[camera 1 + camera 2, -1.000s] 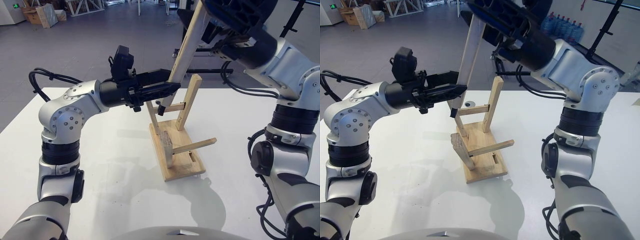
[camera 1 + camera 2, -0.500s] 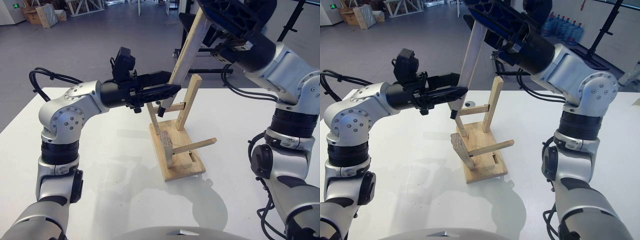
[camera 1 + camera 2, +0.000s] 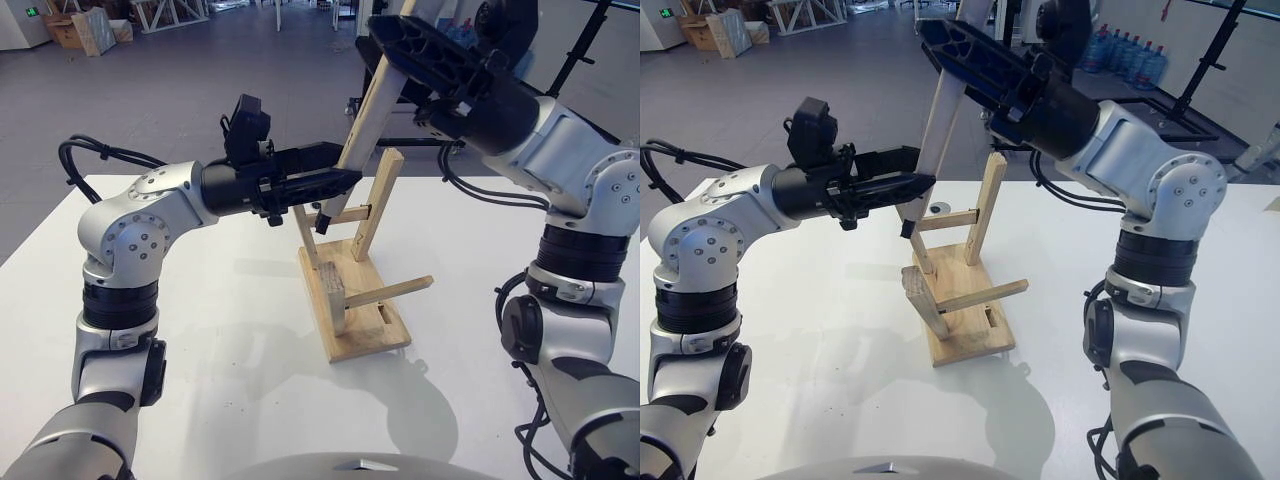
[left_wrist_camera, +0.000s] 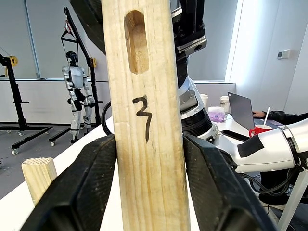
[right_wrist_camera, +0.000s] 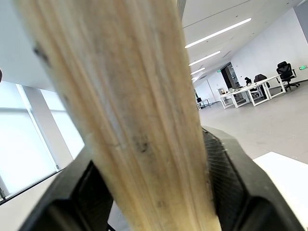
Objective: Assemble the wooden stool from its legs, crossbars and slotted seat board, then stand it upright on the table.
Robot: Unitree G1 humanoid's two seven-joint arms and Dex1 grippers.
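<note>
The slotted seat board (image 3: pixel 368 335) lies flat on the white table (image 3: pixel 200 330). Two legs (image 3: pixel 378 205) joined by a crossbar (image 3: pixel 345 214) stick up from its far end. A short wooden piece (image 3: pixel 332 295) with a second crossbar (image 3: pixel 396 291) stands at its near left corner. A loose leg (image 3: pixel 368 115) slants above the far end, its tip high over the board. My left gripper (image 3: pixel 340 181) is shut on its lower part, both fingers (image 4: pixel 82 192) pressed against the wood below a slot (image 4: pixel 136 42). My right gripper (image 3: pixel 388 45) is shut on its upper part (image 5: pixel 130 110).
Bare table top lies on both sides of the seat board and in front of it. Beyond the table's far edge is open grey floor with stands and boxes at a distance. A sawn leg end (image 4: pixel 38 175) shows beside my left fingers.
My right gripper has swung down and to the left along the loose leg's upper end. The leg, the left arm and the seat board have stayed put.
</note>
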